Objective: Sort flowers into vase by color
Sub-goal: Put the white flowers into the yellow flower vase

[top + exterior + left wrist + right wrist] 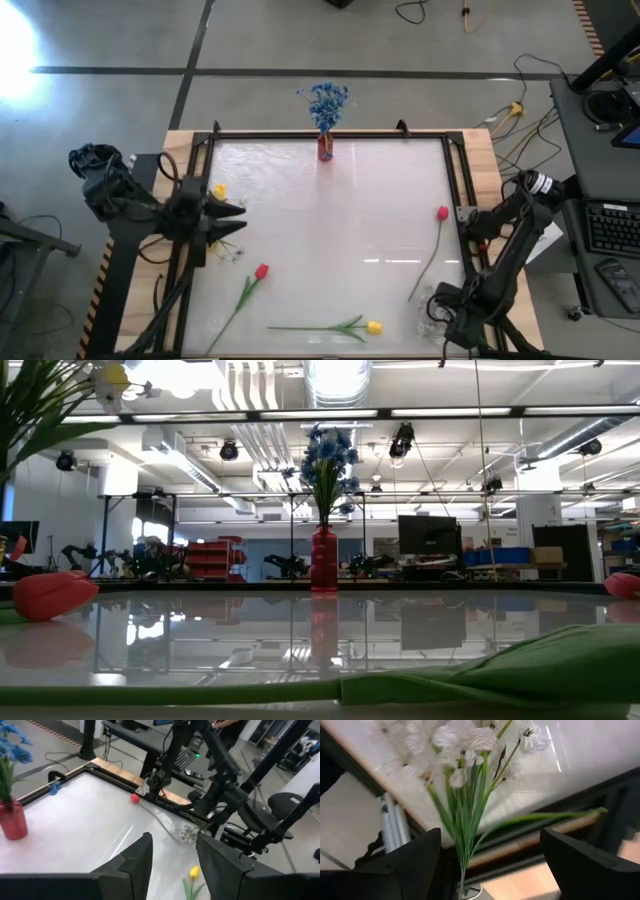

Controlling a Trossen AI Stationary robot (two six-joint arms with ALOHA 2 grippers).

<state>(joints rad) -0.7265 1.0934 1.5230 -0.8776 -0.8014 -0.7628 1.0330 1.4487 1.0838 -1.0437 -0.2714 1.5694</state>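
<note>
A red vase (pixel 325 147) holding blue flowers (pixel 327 102) stands at the middle of the far edge. Lying flat on the table are a red tulip (pixel 261 271), a yellow tulip (pixel 374 326) and a pink-red tulip (pixel 442 213). A white spray (pixel 462 750) lies at the near right corner. My right gripper (pixel 490 835) hangs open over it, pointing down, with a finger on either side of its green stems (pixel 465 825) and touching nothing. My left gripper (pixel 172 855) is open and empty, raised at the table's left side (pixel 238 210).
A black frame (pixel 455 190) edges the glossy white tabletop. A yellow bloom (pixel 219 190) and pale sprigs (pixel 230 250) show beside the left arm; what they rest on is hidden. Desks, a keyboard and cables lie beyond the right edge.
</note>
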